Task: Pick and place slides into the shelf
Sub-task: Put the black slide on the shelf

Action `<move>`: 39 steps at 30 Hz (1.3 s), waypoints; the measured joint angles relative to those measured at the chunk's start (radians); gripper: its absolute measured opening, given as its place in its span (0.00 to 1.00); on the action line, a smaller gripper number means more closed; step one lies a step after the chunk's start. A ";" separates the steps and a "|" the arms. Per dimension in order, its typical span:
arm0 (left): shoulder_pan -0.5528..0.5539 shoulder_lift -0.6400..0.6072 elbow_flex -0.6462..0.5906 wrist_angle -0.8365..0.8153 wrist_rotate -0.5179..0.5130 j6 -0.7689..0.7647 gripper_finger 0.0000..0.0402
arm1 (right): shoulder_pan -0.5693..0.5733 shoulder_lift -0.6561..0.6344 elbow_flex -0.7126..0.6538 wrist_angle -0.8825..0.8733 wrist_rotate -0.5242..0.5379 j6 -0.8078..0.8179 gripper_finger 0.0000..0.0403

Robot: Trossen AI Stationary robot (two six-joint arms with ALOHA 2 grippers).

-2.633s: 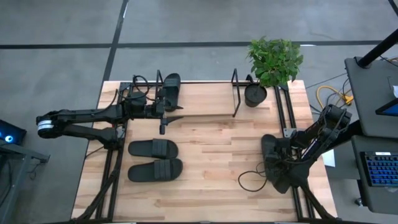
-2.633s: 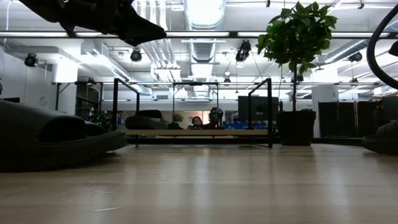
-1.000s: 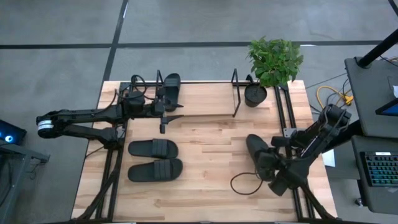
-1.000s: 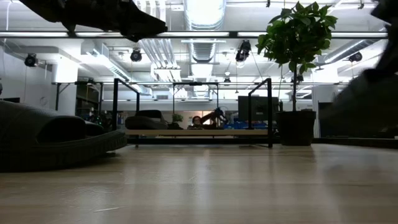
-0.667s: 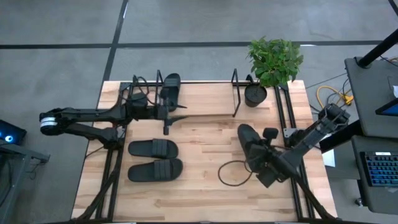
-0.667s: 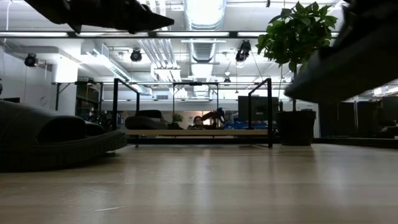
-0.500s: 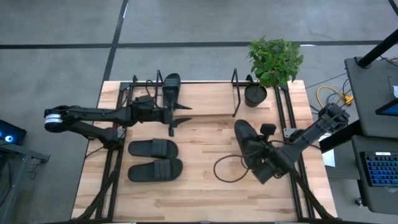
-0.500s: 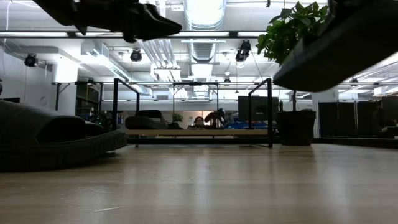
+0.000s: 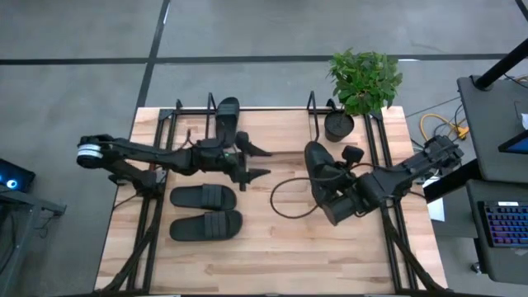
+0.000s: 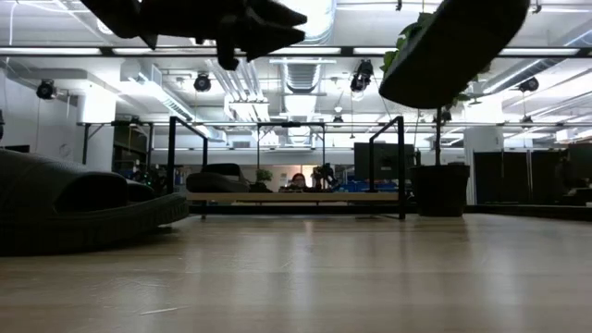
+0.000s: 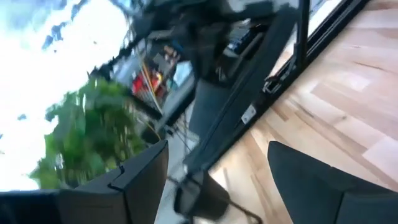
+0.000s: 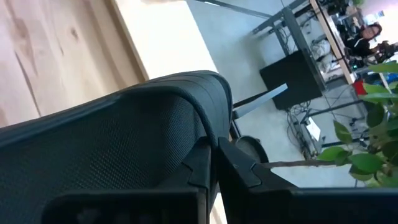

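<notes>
Aloft, slide (image 9: pixel 320 180) lengthwise toward shelf (image 9: pixel 272 153)

Grey concrete floor (image 9: pixel 272 33) is stretching out around the pale wooden worktop (image 9: pixel 272 247), crossed by dark seams. A leafy green plant (image 9: pixel 365 78) is standing in a black pot (image 9: pixel 338 126) at the worktop's far right corner. A dark desk (image 9: pixel 491 124) is sitting off to the right, carrying a keyboard (image 9: pixel 505 224) with lit keys. Overhead, a bright ceiling light (image 10: pixel 298 14) is glowing among silver ducts (image 10: pixel 222 79), and a person (image 10: pixel 298 181) is sitting far back in the open room
</notes>
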 joint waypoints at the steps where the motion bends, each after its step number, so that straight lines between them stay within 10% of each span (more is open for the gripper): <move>1: -0.011 0.018 0.008 0.013 -0.009 0.029 0.65 | -0.005 0.000 0.010 0.000 0.000 -0.008 0.02; 25: -0.139 0.444 0.382 0.077 -0.063 0.270 0.65 | -0.062 0.000 0.061 0.039 -0.006 -0.030 0.02; 39: -0.123 0.483 0.436 0.075 -0.073 0.272 0.65 | -0.062 -0.001 0.060 0.072 -0.006 -0.027 0.02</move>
